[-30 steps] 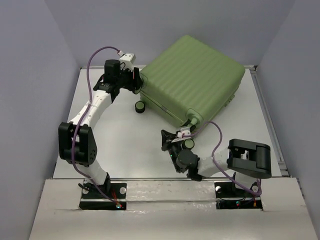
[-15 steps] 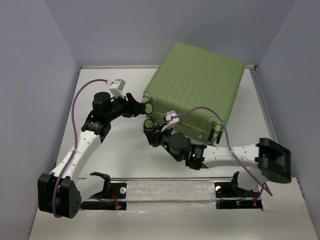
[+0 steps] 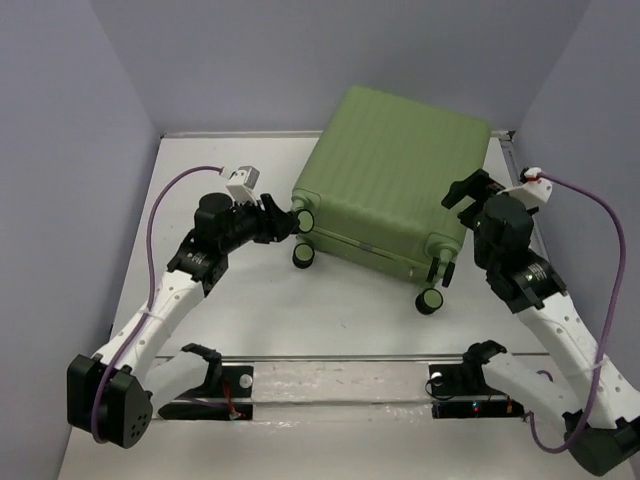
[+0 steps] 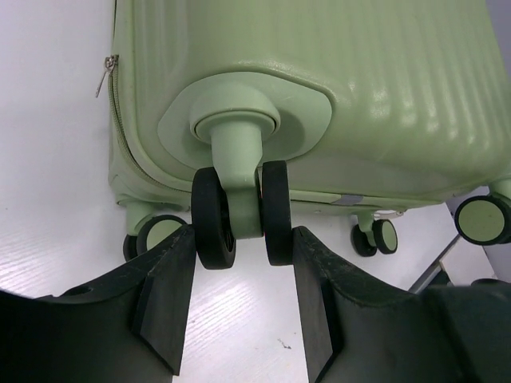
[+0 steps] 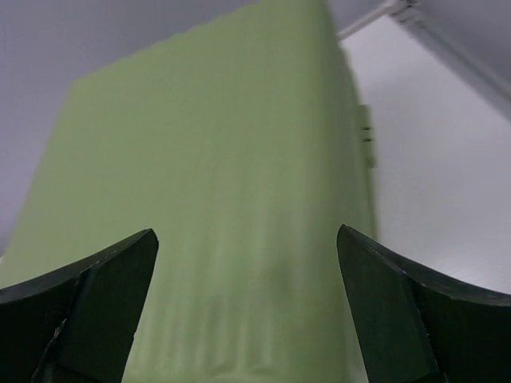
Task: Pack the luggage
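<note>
The luggage (image 3: 400,170) lies closed on its ribbed shell toward the back of the surface (image 3: 230,300), just right of centre, and in the last second it has swung round so that its wheeled end faces my bases. My left claw (image 4: 243,239) is clamped on the twin caster wheel (image 4: 214,217) at the luggage's near-left corner, while my right claw (image 3: 465,188) has left the near edge for the luggage's right side and sprung wide open, holding nothing. I judge this is repositioning; packing has not begun.
</note>
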Available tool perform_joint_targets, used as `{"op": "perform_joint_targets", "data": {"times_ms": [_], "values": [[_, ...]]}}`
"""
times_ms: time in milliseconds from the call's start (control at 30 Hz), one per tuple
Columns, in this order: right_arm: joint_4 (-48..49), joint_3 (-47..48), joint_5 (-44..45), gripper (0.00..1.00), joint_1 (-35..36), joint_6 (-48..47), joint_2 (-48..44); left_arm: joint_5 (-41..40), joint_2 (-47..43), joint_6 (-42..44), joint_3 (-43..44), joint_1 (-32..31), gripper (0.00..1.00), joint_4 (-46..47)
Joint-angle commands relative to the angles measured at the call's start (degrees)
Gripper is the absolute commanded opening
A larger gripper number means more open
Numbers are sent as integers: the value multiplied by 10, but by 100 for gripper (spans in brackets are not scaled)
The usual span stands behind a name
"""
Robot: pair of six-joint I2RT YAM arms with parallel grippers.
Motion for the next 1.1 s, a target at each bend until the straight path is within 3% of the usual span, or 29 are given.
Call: {"op": "perform_joint_targets", "data": {"times_ms": [0, 100, 133, 233, 333, 367, 433, 600, 967, 1000, 1067], "values": [[-75, 35, -109, 100, -130, -56, 61, 79, 13, -19, 14, -35, 6, 5], [-53, 54, -161, 100, -196, -73, 107, 77, 23, -21, 29, -39, 6, 9], [-50, 61, -223, 100, -216, -81, 122, 80, 25, -21, 32, -40, 6, 11], [-42, 95, -292, 100, -267, -85, 196, 85, 37, -24, 40, -52, 6, 14], [-33, 132, -421, 100, -267, -115, 282, 86, 42, -30, 36, -73, 6, 24], [-23, 137, -530, 100, -267, -123, 303, 87, 43, -33, 33, -79, 6, 38], [-12, 144, -595, 96, -255, -127, 351, 94, 45, -50, 22, -89, 6, 52], [21, 129, -676, 91, -171, -164, 370, 91, 30, -75, -6, -134, 6, 83], [-1, 216, -734, 95, -159, -171, 456, 40, -41, -127, -66, -161, 6, 99], [-4, 223, -731, 96, -159, -172, 455, 38, -40, -129, -65, -161, 9, 97], [-14, 239, -722, 99, -153, -172, 439, 33, -35, -131, -58, -161, 28, 92]]}}
